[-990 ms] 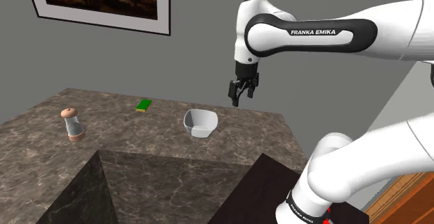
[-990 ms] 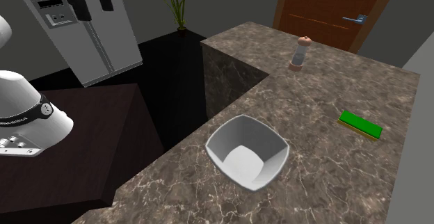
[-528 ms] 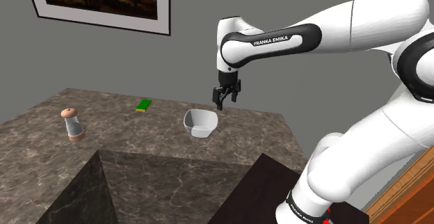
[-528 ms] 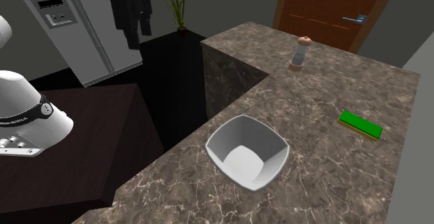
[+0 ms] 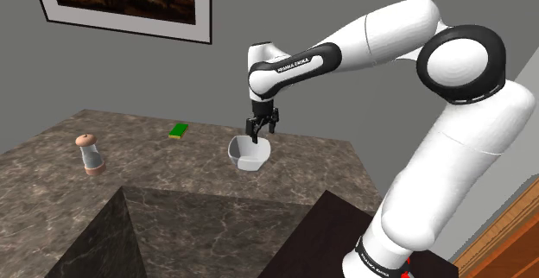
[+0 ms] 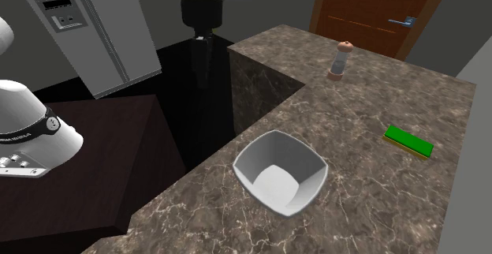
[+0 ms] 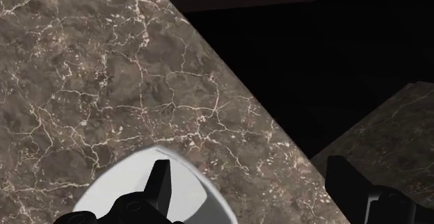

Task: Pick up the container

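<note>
now the gripper (image 5: 261, 132) is found brought down from up high but still well above and to one side of the white container (image 5: 249, 154) on the stone counter (image 5: 164, 168), jaws held apart, so a grasp is judged not yet near.

Shoulder view: from beside the stand (image 5: 315, 237) at lower right, looking down over the worktop (image 5: 216, 207) toward the grey wall (image 5: 250, 9). Second exterior view: near, from the wall side, facing back to the stand. Wrist view: close above, pointing downward. Shared everywhere: worktop and white container (image 5: 249, 153).
</note>
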You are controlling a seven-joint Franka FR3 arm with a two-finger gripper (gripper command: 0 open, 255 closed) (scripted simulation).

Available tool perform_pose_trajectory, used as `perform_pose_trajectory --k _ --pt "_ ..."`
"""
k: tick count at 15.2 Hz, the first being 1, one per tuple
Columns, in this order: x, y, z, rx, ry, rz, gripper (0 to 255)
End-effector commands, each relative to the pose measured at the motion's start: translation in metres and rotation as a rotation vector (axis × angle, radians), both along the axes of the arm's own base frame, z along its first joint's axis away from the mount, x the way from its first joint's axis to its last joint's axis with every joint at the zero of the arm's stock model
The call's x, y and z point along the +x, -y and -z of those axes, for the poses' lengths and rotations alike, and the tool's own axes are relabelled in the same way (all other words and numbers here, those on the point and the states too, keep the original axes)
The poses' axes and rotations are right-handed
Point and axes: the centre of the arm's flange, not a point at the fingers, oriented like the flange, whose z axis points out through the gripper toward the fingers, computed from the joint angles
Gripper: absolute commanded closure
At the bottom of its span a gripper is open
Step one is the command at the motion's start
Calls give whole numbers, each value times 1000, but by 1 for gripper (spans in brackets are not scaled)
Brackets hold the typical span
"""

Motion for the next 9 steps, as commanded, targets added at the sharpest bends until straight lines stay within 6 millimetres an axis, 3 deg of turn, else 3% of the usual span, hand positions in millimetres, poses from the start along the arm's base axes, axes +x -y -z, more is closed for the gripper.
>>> perform_pose_trajectory --k 1,9 --pt "20 4 15 2 -5 -5 0" --pt "101 13 86 8 -25 -26 0"
